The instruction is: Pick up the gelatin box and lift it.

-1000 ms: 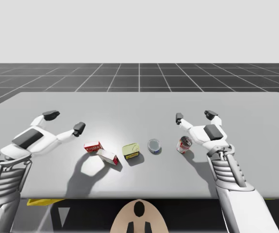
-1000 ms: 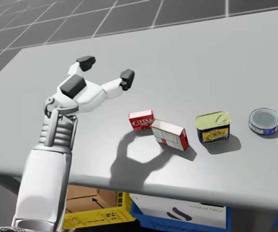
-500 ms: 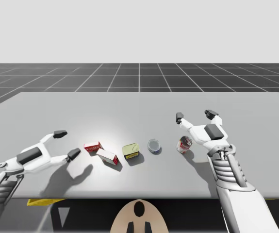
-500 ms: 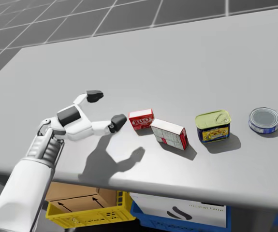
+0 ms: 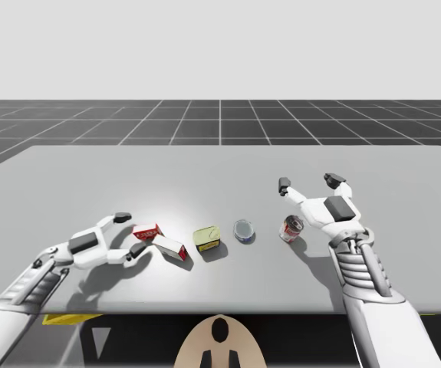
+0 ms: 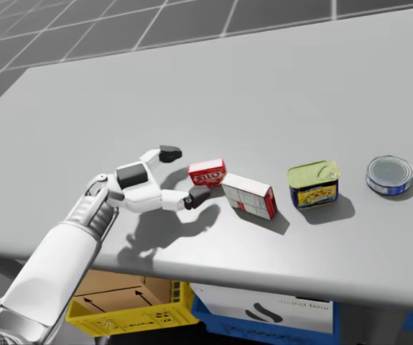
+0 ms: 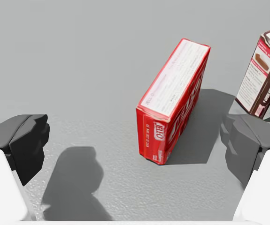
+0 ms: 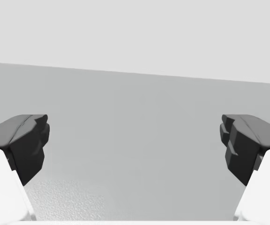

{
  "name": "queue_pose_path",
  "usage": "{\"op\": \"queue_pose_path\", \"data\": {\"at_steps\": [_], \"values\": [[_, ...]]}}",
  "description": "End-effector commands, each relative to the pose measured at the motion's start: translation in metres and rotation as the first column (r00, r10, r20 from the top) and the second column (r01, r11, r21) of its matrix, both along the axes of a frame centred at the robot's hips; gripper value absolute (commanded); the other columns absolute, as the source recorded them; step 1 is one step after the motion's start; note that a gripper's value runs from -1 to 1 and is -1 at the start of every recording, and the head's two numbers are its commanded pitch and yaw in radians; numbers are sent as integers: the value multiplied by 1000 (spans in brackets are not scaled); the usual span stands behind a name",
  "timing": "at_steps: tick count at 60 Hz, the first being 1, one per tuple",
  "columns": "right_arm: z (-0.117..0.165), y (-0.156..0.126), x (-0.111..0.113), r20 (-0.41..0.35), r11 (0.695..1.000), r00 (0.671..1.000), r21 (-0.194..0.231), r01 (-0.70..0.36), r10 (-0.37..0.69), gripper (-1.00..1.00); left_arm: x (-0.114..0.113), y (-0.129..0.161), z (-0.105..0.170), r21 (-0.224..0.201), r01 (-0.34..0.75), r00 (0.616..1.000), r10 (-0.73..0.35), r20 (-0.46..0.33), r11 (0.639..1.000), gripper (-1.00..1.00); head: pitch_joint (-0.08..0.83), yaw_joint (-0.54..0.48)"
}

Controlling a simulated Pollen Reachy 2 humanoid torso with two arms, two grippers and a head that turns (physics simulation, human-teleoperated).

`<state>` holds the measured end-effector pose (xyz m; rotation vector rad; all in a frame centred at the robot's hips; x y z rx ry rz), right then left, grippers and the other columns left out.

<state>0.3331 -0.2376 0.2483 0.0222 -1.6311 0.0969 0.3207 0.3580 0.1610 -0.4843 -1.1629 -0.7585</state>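
Under the table's [image 5: 220, 165] near edge, a yellow crate [image 6: 95, 321] holds a cardboard box [image 6: 123, 291]; a blue crate [image 6: 220, 332] holds a white box [image 6: 263, 310]. The grey table stands on a dark gridded floor [image 5: 220, 119]. My left gripper [image 5: 129, 233] gapes wide, with the red box [image 5: 146, 231] between its fingers, untouched, on its long edge, left of the table's middle. My right gripper [image 5: 307, 182], at the right, is wide.

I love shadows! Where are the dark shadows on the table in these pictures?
Head view: the left end effector casts a dark blotch on the table just below it, and the tin has a soft one beside it. Left wrist view: the shadow of the red box falls toward the other box.
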Motion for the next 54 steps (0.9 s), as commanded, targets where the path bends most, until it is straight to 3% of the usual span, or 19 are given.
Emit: {"op": "queue_pose_path", "data": {"at_steps": [1, 19, 22, 23, 24, 25, 40, 54], "values": [[0, 0, -1, 1, 1000, 1000, 3, -2, 2, -1000, 9, -11, -4, 14, 80, 995, -79, -60, 997, -1000, 699, 367], [1, 0, -1, 4, 1000, 1000, 4, -2, 2, -1000, 17, -25, -8, 20, 105, 992, -103, -71, 994, -1000, 702, 360], [1, 0, -1, 3, 1000, 1000, 5, -3, 3, -1000, 17, -25, -9, 19, 106, 992, -104, -71, 994, -705, 702, 359], [1, 0, -1, 3, 1000, 1000, 5, -3, 3, -1000, 17, -25, -9, 18, 105, 992, -104, -71, 994, -231, 702, 359], [1, 0, -1, 3, 1000, 1000, 5, -3, 3, -1000, 17, -24, -9, 16, 105, 992, -104, -73, 994, 114, 702, 358], [1, 0, -1, 3, 1000, 1000, 5, -2, 2, -1000, 16, -24, -9, 14, 106, 992, -105, -73, 994, 935, 702, 358], [2, 0, -2, 5, 1000, 1000, 5, 1, -1, -1000, 13, -19, -7, 0, 99, 994, -99, -49, 995, 1000, 664, 368], [2, -1, -1, 4, 1000, 1000, 10, 8, -8, -1000, 13, -17, -7, -1, 107, 993, -107, -43, 994, 1000, 479, 393]]}}
